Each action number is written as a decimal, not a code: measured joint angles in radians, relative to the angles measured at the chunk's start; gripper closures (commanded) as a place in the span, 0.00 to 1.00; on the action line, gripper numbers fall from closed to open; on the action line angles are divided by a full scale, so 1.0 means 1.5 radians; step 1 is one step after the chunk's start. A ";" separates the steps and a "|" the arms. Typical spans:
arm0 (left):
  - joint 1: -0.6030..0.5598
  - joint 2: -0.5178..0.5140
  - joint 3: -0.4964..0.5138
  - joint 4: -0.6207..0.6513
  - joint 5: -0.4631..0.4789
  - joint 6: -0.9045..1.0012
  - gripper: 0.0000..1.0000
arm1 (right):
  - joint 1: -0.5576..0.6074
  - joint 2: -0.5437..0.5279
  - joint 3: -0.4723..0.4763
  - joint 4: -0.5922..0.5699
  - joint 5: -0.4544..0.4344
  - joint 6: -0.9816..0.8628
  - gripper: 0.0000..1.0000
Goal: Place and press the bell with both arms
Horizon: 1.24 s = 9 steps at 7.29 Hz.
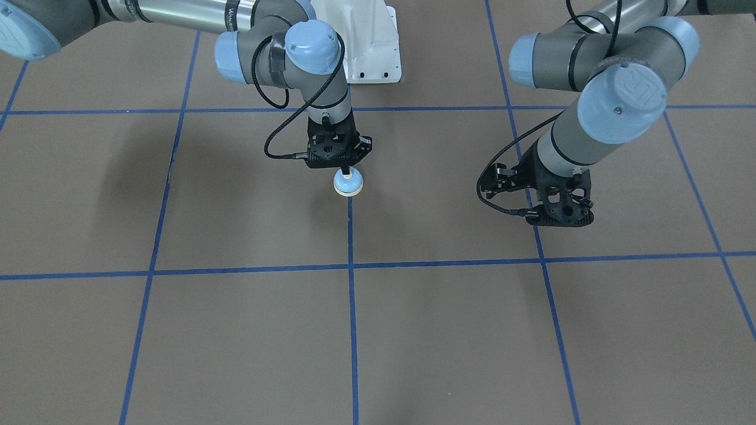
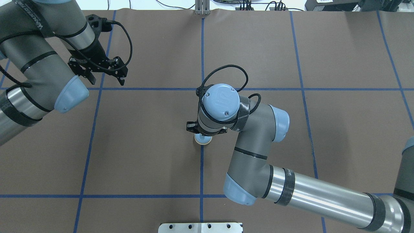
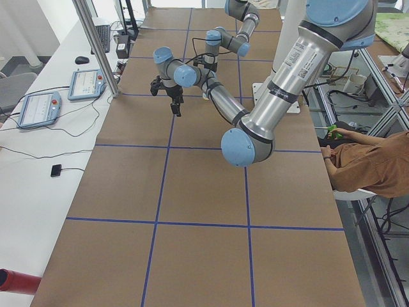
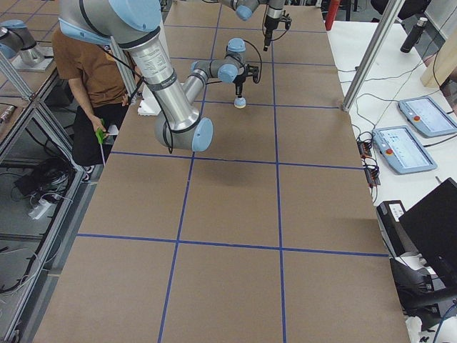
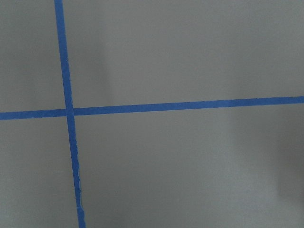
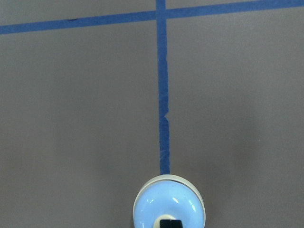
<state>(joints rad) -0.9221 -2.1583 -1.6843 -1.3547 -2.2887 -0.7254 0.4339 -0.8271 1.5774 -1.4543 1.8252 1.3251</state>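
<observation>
The small light-blue bell point(image 1: 348, 184) with its cream base stands on the brown table partway along a blue tape line. It also shows in the overhead view point(image 2: 202, 139) and the right wrist view point(image 6: 168, 209). My right gripper point(image 1: 344, 171) points straight down over it, fingers together, their black tip resting on the cream button. My left gripper point(image 2: 107, 79) is open and empty, hovering far off over a tape crossing. In the front view the left gripper point(image 1: 560, 219) is well to the side of the bell. The left wrist view shows only table and tape.
The brown table point(image 1: 236, 330) is marked by a blue tape grid point(image 1: 352, 267). The white mounting pedestal point(image 1: 369, 47) stands at the robot's side. A metal plate point(image 2: 200, 227) lies at the near edge. An operator point(image 3: 367, 166) sits beside the table; tablets point(image 4: 407, 146) lie on the side bench.
</observation>
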 measured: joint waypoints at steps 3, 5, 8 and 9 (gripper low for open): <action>0.000 0.000 -0.004 0.000 0.000 0.000 0.01 | -0.004 0.002 -0.014 0.001 -0.002 -0.003 1.00; 0.000 0.000 -0.007 0.000 0.000 0.000 0.01 | -0.005 0.009 -0.017 0.001 -0.001 -0.002 1.00; -0.003 0.002 -0.016 0.002 0.000 0.000 0.01 | 0.061 -0.060 0.103 -0.029 0.056 -0.012 1.00; -0.005 0.009 -0.023 0.002 0.000 0.002 0.01 | 0.103 -0.107 0.154 -0.036 0.088 -0.030 1.00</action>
<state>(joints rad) -0.9293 -2.1453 -1.7189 -1.3519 -2.2884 -0.7222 0.5879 -0.9874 1.8087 -1.5089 1.9579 1.2795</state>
